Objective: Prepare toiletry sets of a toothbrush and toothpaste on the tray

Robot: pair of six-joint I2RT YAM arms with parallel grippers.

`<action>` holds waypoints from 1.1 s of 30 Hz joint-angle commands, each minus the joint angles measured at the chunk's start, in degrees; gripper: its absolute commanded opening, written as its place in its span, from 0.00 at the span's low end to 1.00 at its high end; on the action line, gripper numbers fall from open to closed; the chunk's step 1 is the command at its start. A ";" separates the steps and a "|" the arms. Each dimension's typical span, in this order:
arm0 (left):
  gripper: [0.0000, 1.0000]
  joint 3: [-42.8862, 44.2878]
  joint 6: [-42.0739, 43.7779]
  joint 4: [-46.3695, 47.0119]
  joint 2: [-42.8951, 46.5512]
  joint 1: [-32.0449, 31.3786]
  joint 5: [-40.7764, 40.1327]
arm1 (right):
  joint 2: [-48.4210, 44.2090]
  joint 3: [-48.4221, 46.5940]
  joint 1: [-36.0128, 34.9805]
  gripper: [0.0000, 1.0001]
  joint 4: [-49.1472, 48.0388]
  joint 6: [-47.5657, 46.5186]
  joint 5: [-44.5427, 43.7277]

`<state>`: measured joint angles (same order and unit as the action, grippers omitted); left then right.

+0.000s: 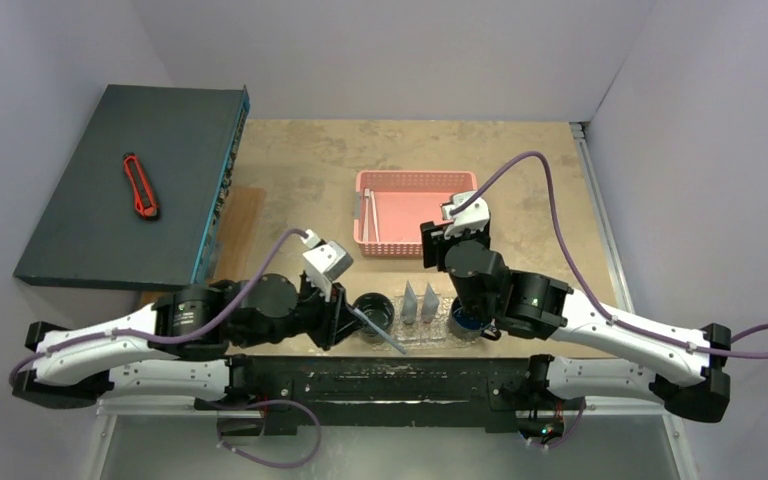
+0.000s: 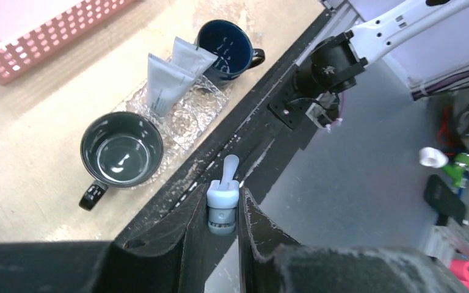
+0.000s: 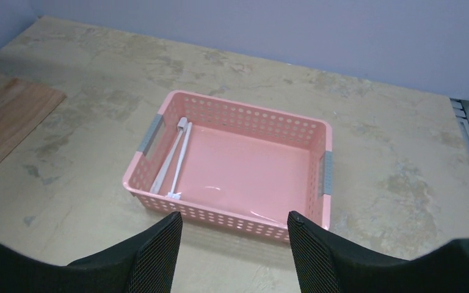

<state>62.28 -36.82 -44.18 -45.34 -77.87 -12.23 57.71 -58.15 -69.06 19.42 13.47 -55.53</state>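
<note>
The left gripper (image 2: 223, 194) is clamped tight on a pale-blue toothbrush (image 2: 222, 210). It holds the brush over the table's near edge, just beside the dark green mug (image 2: 121, 149), with the brush's white end poking out past the fingertips. The transparent bumpy tray (image 2: 190, 119) lies along that near edge. The green mug sits at its left end and the blue mug (image 2: 227, 41) at its right end, the latter partly hidden under the right arm in the top view. Between the mugs, two silvery-grey tubes (image 2: 165, 79) stand upright on the tray, side by side and leaning close to each other. The right gripper (image 3: 235, 256) hovers above the near side of the pink perforated basket (image 3: 320, 131), its fingers (image 3: 159, 256) spread wide with nothing between them. Two more slim toothbrushes (image 3: 174, 159) lie together against the basket's left wall. At the far left of the table, a red utility knife (image 1: 140, 186) rests on a dark flat box (image 1: 110, 190).
</note>
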 commanded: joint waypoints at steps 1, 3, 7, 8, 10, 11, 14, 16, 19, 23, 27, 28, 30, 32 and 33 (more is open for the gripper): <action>0.00 4.93 2.15 0.50 -5.15 -6.99 -16.19 | -0.66 -2.05 2.74 0.66 0.88 3.26 1.66; 0.00 6.13 3.01 0.63 -7.22 -9.40 -19.79 | -1.11 -1.17 3.46 0.66 0.35 3.33 2.09; 0.00 6.84 3.84 1.47 -10.61 -12.78 -25.54 | -2.25 0.14 4.51 0.66 -0.22 3.67 3.17; 0.00 6.75 3.94 1.88 -11.33 -13.36 -26.45 | -2.47 0.40 4.66 0.66 -0.31 3.62 3.19; 0.00 6.46 4.77 3.24 -12.49 -14.42 -28.21 | -2.88 0.72 4.80 0.66 -0.24 3.58 3.23; 0.00 6.23 5.05 3.89 -13.05 -14.95 -29.11 | -2.97 0.90 4.88 0.66 -0.21 3.51 3.34; 0.00 5.34 6.01 6.23 -14.41 -16.16 -31.12 | -3.45 1.34 5.07 0.66 0.11 3.58 3.78; 0.00 4.17 6.23 8.38 -14.88 -16.34 -31.17 | -3.80 1.75 5.07 0.66 0.09 3.49 3.91; 0.00 2.82 6.24 10.39 -15.38 -16.44 -31.19 | -4.34 2.07 5.22 0.66 0.22 3.32 4.13; 0.00 2.71 6.20 10.62 -17.17 -16.53 -31.15 | -4.54 2.33 5.34 0.66 0.42 3.23 4.21; 0.00 2.76 5.91 10.26 -18.73 -16.78 -31.44 | -4.54 2.50 5.42 0.66 0.43 3.22 4.52; 0.00 2.72 5.88 10.23 -19.00 -16.79 -31.57 | -4.58 2.58 5.42 0.66 0.49 3.18 4.52; 0.00 2.76 5.89 10.11 -19.61 -16.94 -31.90 | -4.69 2.84 5.47 0.66 0.49 3.20 4.62; 0.00 2.82 5.82 9.90 -20.14 -17.17 -32.42 | -4.71 3.03 5.51 0.66 0.44 3.22 4.69; 0.00 2.95 5.80 9.65 -20.33 -17.29 -32.72 | -4.72 3.09 5.51 0.66 0.44 3.22 4.68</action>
<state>64.97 -31.79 -36.32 -65.28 -94.32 -42.37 54.19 -55.61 -63.79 19.99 15.86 -51.22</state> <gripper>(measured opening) 0.184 0.659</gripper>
